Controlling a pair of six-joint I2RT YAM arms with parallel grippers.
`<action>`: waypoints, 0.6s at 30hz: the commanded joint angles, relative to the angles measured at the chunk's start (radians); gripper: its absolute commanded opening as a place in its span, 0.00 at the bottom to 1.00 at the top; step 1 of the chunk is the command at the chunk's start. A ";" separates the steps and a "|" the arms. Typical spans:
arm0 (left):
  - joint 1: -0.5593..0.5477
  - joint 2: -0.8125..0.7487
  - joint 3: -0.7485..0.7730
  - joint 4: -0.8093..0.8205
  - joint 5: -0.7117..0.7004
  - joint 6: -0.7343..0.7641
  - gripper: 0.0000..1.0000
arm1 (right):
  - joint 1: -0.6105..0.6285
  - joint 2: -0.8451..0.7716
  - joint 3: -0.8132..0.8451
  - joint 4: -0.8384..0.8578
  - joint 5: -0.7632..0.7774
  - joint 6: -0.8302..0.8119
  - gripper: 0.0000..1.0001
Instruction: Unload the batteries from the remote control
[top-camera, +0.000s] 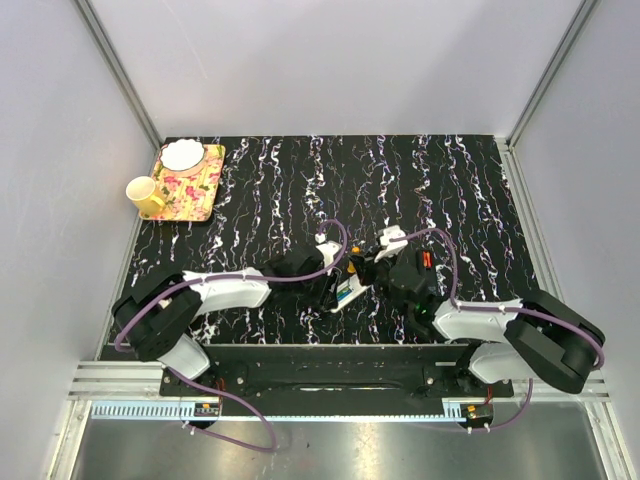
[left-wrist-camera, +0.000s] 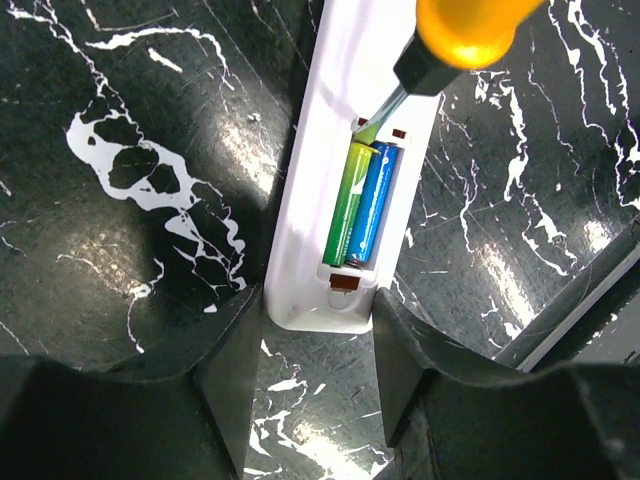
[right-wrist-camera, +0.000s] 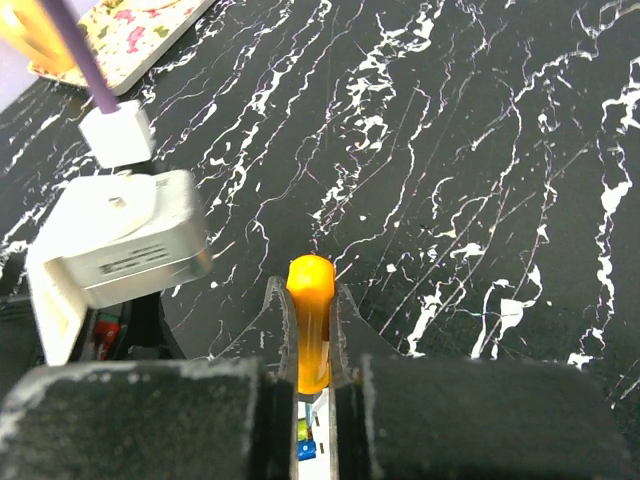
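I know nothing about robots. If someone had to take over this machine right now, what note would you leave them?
Left gripper: shut on the white remote, open back facing up.
Right gripper: shut on an orange-handled screwdriver, tip at the end of the green battery.
Green battery and blue battery lie side by side inside the remote.
Done: batteries exposed, tool in place.
Left: pry out both batteries; neither is out yet.

remote (left-wrist-camera: 345, 90) cut off at top edge, screwdriver handle (left-wrist-camera: 465, 35) cropped likewise, batteries (right-wrist-camera: 305, 442) both in full view
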 joint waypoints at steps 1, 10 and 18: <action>-0.008 0.074 0.009 0.005 -0.021 -0.018 0.30 | -0.093 -0.035 -0.025 -0.029 -0.209 0.173 0.00; -0.002 0.084 0.012 0.002 -0.021 -0.018 0.29 | -0.153 0.006 -0.005 -0.038 -0.359 0.285 0.00; 0.006 0.087 0.010 0.002 -0.024 -0.021 0.28 | -0.231 0.031 0.004 -0.035 -0.480 0.381 0.00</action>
